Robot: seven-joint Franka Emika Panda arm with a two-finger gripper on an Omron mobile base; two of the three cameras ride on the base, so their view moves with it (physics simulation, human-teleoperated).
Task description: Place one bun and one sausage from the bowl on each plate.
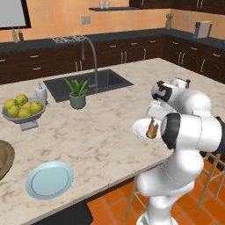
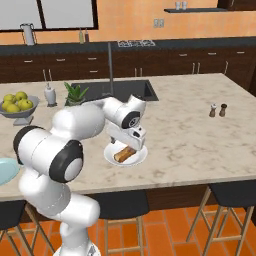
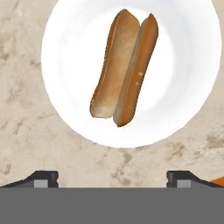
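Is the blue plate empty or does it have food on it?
Empty. The blue plate shows only its bare pale surface, while the white plate holds a bun.

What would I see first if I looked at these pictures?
First the big white robot arm bending over the marble counter, its pincer above a white plate near the counter's edge. On that plate lies a bun. Further off sit a pale blue plate and a bowl of yellow-green fruit.
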